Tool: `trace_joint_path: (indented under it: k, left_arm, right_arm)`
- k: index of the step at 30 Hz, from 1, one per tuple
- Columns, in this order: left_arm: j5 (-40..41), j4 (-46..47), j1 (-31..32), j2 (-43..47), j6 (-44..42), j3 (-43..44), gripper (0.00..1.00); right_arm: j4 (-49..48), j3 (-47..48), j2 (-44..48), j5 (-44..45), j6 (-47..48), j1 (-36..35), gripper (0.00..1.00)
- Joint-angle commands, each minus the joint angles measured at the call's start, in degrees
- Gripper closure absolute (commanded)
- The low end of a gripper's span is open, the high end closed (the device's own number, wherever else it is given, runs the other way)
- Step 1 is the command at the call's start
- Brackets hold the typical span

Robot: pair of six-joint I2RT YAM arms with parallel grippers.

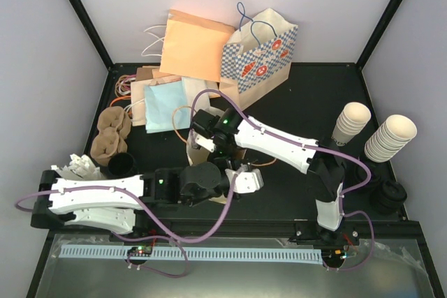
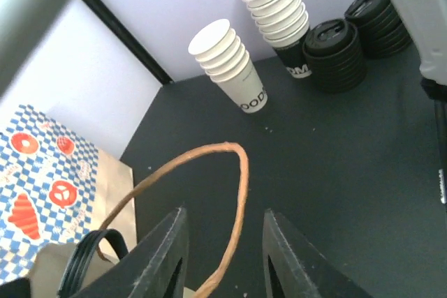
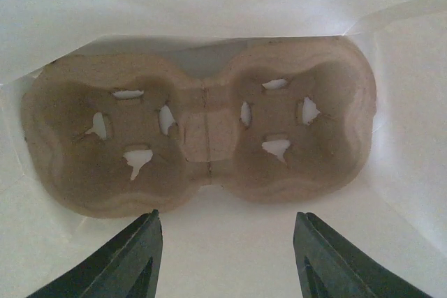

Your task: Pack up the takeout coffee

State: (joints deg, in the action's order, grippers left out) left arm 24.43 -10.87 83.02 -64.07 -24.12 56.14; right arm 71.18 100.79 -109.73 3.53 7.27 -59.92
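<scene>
My L gripper (image 2: 223, 246) is parted at bottom centre, bag handle (image 2: 241, 172) looping btwn the fingers. R gripper (image 3: 227, 249) gapes, holding nothing, over cup carrier (image 3: 202, 137) inside bag (image 3: 209, 5). Can't tell where takeout coffee is.

I see a blue-and-white checked bag (image 1: 260, 54) printed with red pastries at the black table's (image 1: 314, 99) far edge, an orange bag (image 1: 195, 45) and a pale blue bag (image 1: 162, 108) beside it, cream cups (image 1: 390, 137) and black lids (image 1: 388, 197) at the right edge, and brown carriers (image 1: 112, 134) at the left.
</scene>
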Motion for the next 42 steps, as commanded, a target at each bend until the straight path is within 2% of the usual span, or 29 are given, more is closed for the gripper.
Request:
trace_joint_path:
  k: [1,4,11,18,22,25,29,31,34,39,42]
  left_arm:
    - [-6.87,-2.59,0.83,3.84,1.76,0.71,0.62]
    - [-10.39,-5.13,1.17,7.21,0.77,-1.59,0.51]
    - [-11.74,-12.33,1.26,17.71,4.65,-2.81,0.35]
    - [-3.26,-14.15,1.18,25.68,12.43,-2.58,0.4]
    - [8.05,-12.92,-0.01,28.54,17.25,-2.48,0.47]
    - [13.53,-16.46,-3.7,28.3,23.52,1.2,0.49]
    - [11.78,-23.97,-12.0,25.97,30.95,5.59,0.49]
    - [9.9,-26.75,-16.97,25.15,32.85,6.67,0.46]
    - [9.08,-29.22,-21.07,25.03,34.87,7.91,0.43]
    - [3.39,-31.47,-27.59,24.98,36.42,9.26,0.38]
    - [-4.89,-33.0,-33.53,22.73,37.04,9.94,0.37]
  right_arm:
    - [-1.82,-0.53,1.65,-0.71,-0.81,-0.02,0.45]
    - [-2.11,-0.38,2.31,-0.75,-0.71,-0.03,0.45]
    - [-2.6,-0.73,2.81,-0.76,-0.28,-0.02,0.45]
    - [-2.86,-0.27,2.53,-1.05,-0.31,0.07,0.45]
    - [-2.62,-0.33,2.37,-0.99,-0.29,0.08,0.45]
    - [-2.9,-1.28,2.67,-0.75,-0.44,0.07,0.45]
    - [-3.72,-2.62,3.03,-0.8,-0.57,0.07,0.45]
    - [-4.01,-3.02,3.03,-0.72,-0.51,0.09,0.45]
    - [-4.43,-3.74,3.08,-0.3,-0.43,0.08,0.45]
    - [-6.31,-5.79,3.85,-0.32,-0.45,0.12,0.45]
    - [-7.7,-7.2,4.09,-0.66,-0.56,0.1,0.45]
